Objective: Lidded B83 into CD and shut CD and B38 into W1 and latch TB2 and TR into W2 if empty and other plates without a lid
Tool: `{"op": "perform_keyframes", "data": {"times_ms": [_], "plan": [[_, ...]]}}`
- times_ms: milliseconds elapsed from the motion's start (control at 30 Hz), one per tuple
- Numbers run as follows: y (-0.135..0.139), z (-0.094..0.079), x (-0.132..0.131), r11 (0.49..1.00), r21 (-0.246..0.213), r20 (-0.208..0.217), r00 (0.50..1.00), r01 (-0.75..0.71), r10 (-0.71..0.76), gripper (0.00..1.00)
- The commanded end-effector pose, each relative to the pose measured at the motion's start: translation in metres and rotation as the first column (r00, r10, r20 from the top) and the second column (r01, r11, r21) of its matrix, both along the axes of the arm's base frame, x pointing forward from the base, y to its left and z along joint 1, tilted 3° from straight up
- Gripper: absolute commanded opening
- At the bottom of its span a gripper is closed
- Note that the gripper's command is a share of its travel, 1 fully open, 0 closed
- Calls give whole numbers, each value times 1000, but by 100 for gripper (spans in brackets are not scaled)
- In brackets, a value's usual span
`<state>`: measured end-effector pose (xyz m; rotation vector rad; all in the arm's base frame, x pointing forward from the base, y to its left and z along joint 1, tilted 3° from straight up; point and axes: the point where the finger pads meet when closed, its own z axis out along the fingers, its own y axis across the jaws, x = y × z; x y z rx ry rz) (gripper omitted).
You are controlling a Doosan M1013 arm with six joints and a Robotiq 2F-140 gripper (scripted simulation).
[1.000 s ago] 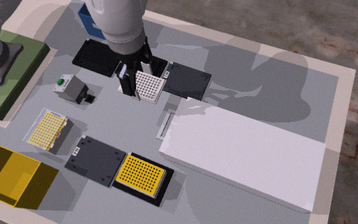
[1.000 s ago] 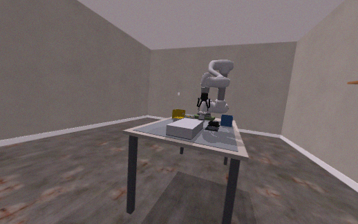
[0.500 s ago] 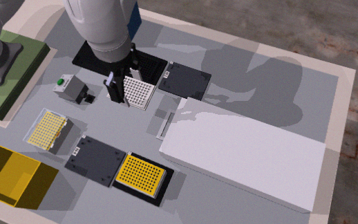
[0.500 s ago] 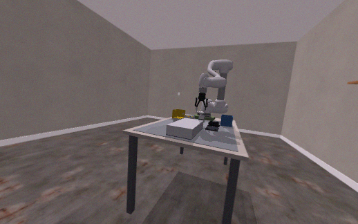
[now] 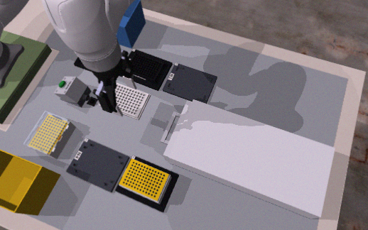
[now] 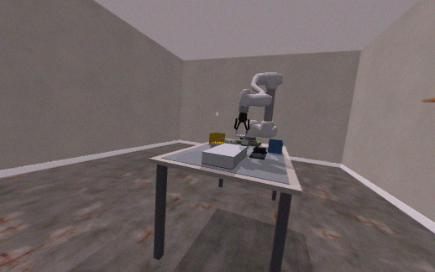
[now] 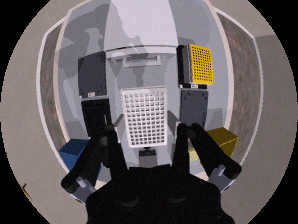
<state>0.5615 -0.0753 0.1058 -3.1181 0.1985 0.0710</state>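
My gripper (image 5: 108,103) is shut on the white assay plate (image 5: 131,100) and holds it by its two long sides, above the bench mat between the DONE key box and the cooler. In the wrist view the white plate (image 7: 144,119) sits flat between my two fingers. The yellow waste bin W1 (image 5: 21,182) stands at the bench's near left corner, well apart from the plate. The cooler CD (image 5: 249,152) is a long white box with its drawer shut and its handle (image 5: 170,128) facing the plate. I cannot make out the clear plate or its lid for certain.
The DONE key box (image 5: 71,89) stands just left of my gripper. Tip box TB2 (image 5: 47,133) lies between it and W1. A dark nest (image 5: 97,164), the yellow tip rack TR (image 5: 145,180), a black gridded nest (image 5: 149,68), a grey nest (image 5: 190,82) and blue bin W2 (image 5: 131,23) surround me.
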Motion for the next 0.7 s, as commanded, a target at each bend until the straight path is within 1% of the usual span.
{"op": "perform_keyframes", "data": {"times_ms": [0, 533, 667], "plan": [[-6, 0, -5, 1000, 0, 0, 1000, 0, 0, 0], [-35, 1, -32, 1000, 0, 0, 1000, 0, 0, 0], [-39, 1, -35, 1000, 0, 0, 1000, 0, 0, 0]]}}
